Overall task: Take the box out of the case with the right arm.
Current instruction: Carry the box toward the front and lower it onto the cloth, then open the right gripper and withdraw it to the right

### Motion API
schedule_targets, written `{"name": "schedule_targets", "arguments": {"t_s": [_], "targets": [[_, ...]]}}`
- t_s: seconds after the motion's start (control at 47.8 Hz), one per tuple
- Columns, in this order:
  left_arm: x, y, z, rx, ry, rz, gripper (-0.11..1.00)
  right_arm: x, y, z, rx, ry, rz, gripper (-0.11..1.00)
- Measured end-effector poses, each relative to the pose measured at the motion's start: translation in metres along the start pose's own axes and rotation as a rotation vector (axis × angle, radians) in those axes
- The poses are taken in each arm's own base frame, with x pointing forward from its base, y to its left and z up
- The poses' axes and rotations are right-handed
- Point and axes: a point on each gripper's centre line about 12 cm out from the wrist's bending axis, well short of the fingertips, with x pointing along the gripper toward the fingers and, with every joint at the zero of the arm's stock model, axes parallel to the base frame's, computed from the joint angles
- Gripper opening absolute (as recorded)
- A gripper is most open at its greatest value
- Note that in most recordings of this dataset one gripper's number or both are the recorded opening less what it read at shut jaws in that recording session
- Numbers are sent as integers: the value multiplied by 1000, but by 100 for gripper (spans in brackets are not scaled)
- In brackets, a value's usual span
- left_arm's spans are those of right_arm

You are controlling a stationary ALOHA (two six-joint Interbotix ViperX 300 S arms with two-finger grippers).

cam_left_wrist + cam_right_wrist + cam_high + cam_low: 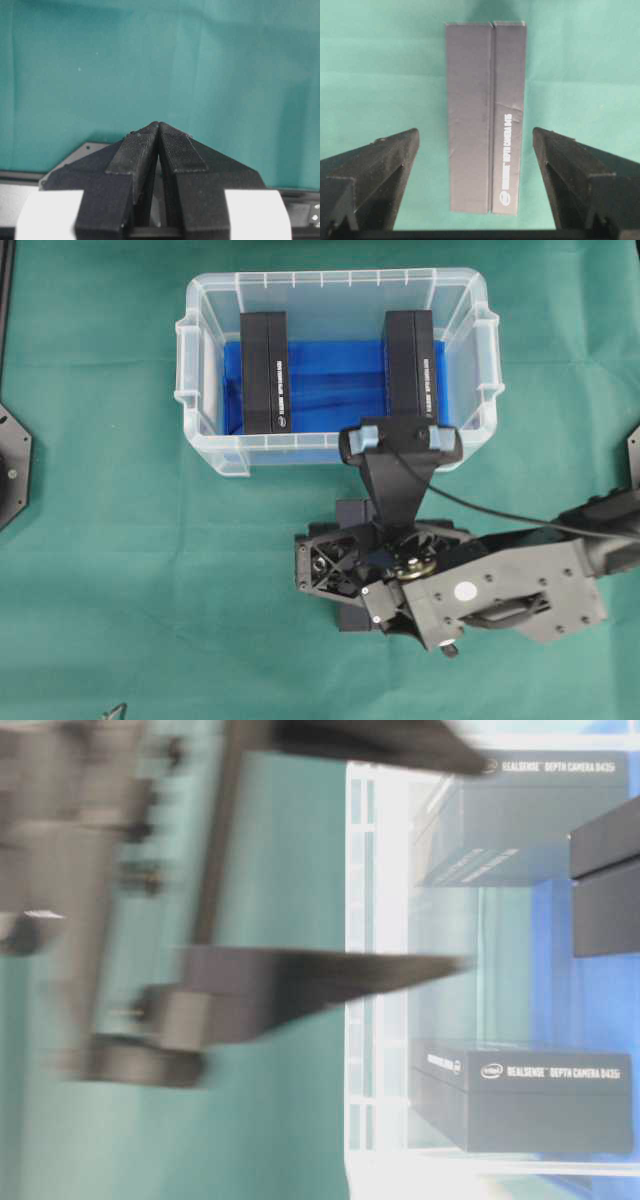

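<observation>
Two boxes (264, 370) (410, 365) hug opposite walls of the case (205, 390), blue floor (335, 385) between.

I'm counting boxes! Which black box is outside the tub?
The box on the green cloth between the right gripper's open jaws; the other two sit inside the case.

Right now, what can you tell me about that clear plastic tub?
The case is a clear plastic rectangular tub with a ribbed rim and side handles. It is open-topped and stands level on the green cloth. A blue sheet lines its floor. Inside sit a left black box and a right black box, apart.
</observation>
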Motion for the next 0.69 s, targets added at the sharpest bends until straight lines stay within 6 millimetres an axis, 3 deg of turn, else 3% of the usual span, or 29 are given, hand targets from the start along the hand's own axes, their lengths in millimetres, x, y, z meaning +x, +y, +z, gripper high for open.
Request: {"name": "schedule_targets", "arguments": {"t_s": [0.167,0.481,0.69], "targets": [[0,0,0,-2,-1,0,0,-21,0,9,-23,-27,-28,91],[0,0,0,-1,0,0,0,-23,1,9,-38,-18,-14,91],[0,0,0,-1,0,1,0,-29,-21,14,-61,8,-44,91]]}}
